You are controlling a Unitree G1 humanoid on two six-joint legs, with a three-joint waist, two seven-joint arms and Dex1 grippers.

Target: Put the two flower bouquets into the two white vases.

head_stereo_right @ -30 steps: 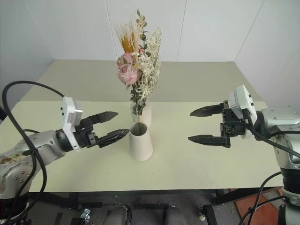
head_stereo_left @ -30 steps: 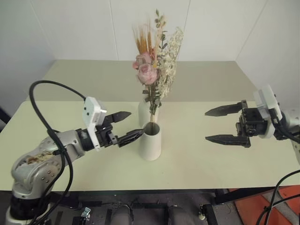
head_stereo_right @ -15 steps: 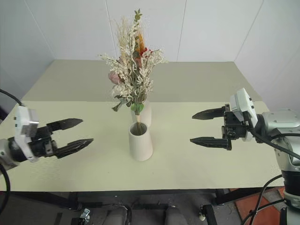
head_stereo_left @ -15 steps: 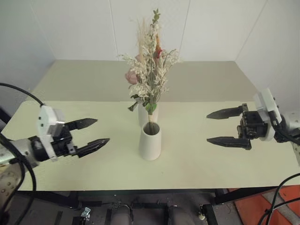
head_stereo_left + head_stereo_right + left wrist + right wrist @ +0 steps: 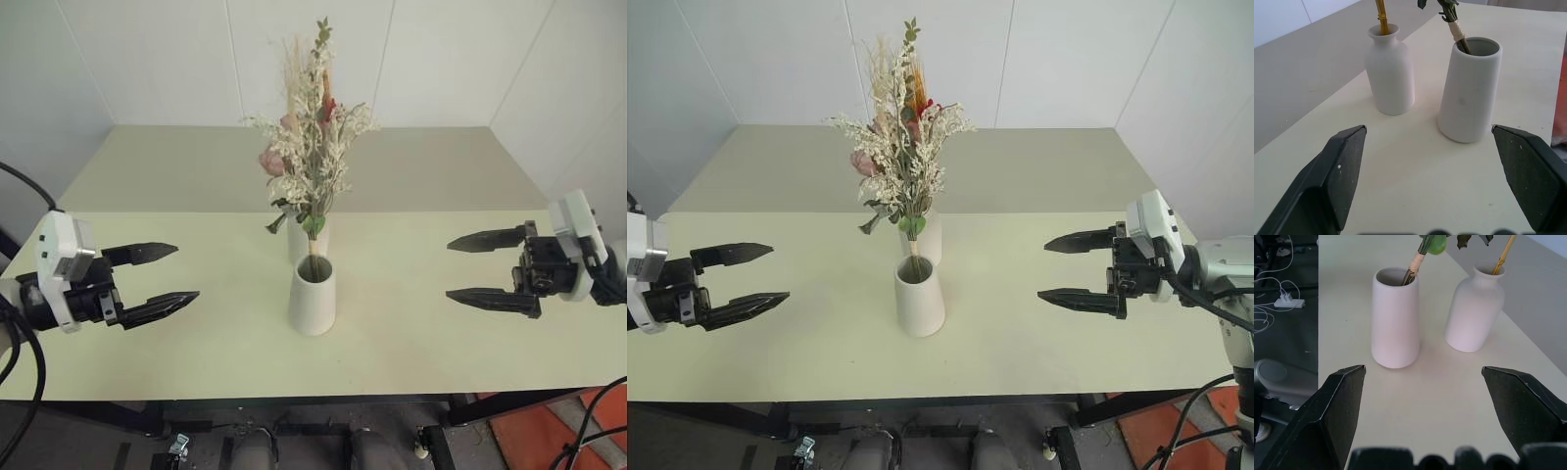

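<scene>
Both bouquets in vases, mid-table (image 5: 196, 343). Cone vase (image 5: 313, 297) in front w/ bushy bunch (image 5: 306, 162), stems down in its mouth. Round vase (image 5: 1389, 71) just behind, w/ thin yellow-stemmed bunch (image 5: 1381, 17) in its neck. Blooms of both overlapping above. L gripper (image 5: 157, 275) well left of vases, jaws wide, holding nothing. R gripper (image 5: 475, 268) well right, jaws wide, also empty.

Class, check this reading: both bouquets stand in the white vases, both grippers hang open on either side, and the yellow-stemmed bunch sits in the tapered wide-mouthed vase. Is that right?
One detail is wrong. The yellow-stemmed bunch sits in the rounded narrow-necked vase; the tapered wide-mouthed vase holds the bushy bunch. The left wrist view shows it. The left gripper and right gripper do hang open on either side.
</scene>
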